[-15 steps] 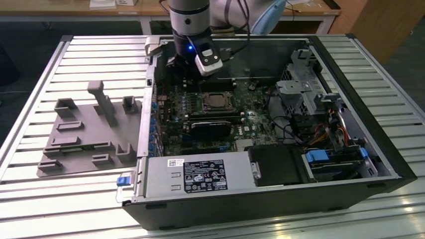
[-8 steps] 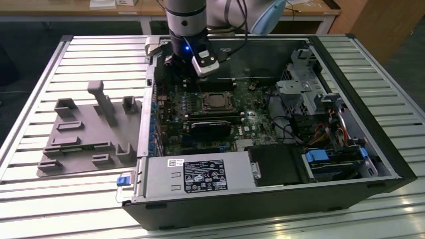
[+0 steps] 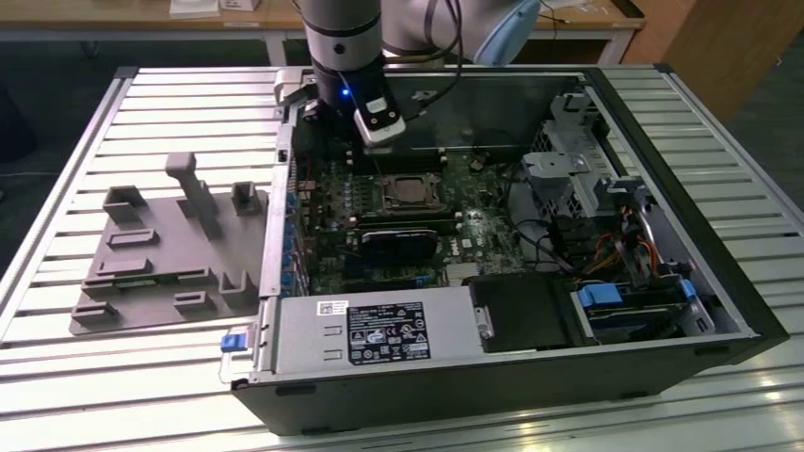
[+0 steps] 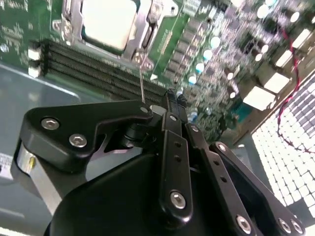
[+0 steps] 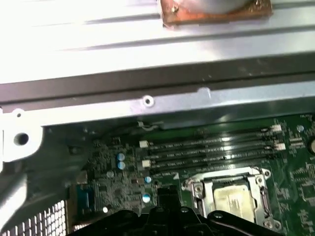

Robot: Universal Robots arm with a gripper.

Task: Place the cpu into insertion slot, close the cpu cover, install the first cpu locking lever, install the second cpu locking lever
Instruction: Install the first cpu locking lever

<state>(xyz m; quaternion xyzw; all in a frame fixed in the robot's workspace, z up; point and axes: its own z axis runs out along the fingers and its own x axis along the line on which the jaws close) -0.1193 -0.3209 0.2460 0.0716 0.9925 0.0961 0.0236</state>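
Sitting socketed, the cpu (image 4: 109,22) lies near the hand (image 4: 171,101).

Pale silver cpu (image 4: 108,22), green circuit board (image 4: 15,22).

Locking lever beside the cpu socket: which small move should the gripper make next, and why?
Probably press the thin locking lever down toward the board. In the second wrist view the cpu lies seated with the cpu cover over its edges, while the lever stands raised off the board, its end close to the gripper.
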